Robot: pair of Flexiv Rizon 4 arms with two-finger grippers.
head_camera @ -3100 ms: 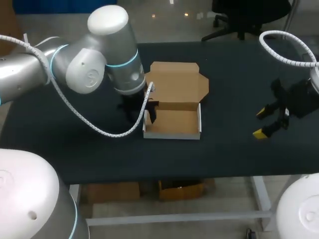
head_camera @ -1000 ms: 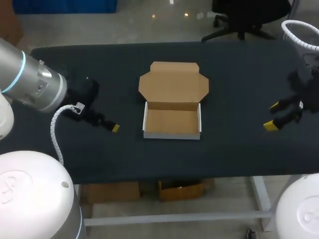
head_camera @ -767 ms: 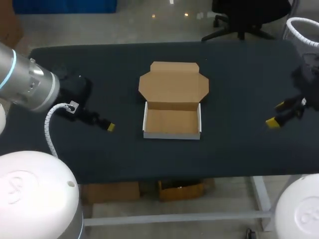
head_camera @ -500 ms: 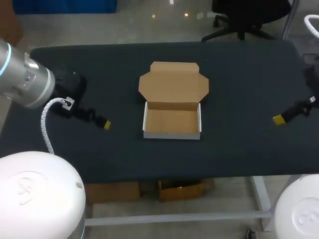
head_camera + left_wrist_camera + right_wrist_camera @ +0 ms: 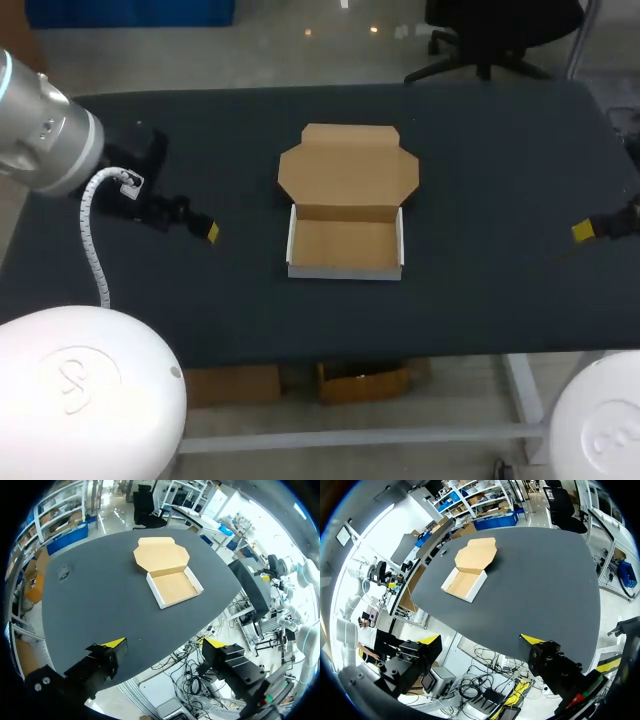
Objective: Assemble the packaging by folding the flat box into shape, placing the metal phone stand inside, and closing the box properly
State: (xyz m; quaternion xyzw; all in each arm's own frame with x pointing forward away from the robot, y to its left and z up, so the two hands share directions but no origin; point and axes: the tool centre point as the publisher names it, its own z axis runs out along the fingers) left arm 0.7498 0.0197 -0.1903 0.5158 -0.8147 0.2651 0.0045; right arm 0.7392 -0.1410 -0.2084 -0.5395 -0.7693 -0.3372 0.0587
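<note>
The cardboard box (image 5: 345,247) stands folded into a shallow tray at the middle of the table, with its lid (image 5: 348,166) lying open flat behind it. The tray looks empty. My left gripper (image 5: 210,231) hangs open well to the left of the box, holding nothing. My right gripper (image 5: 584,231) is open at the table's right edge. In the left wrist view the box (image 5: 173,586) lies far ahead of the open gripper (image 5: 165,643). The right wrist view shows the box (image 5: 465,583) far ahead of the open gripper (image 5: 480,640). I see no metal stand that I can make out for certain.
The black table (image 5: 480,150) bears the box. A small dark object (image 5: 62,571) lies on it far from the box; I cannot tell what it is. My left arm's white cable (image 5: 92,230) hangs over the table's left side.
Three seconds ago my left gripper was at the box's left wall. Over the last second both arms have drawn outward, away from the box. The box has not moved.
</note>
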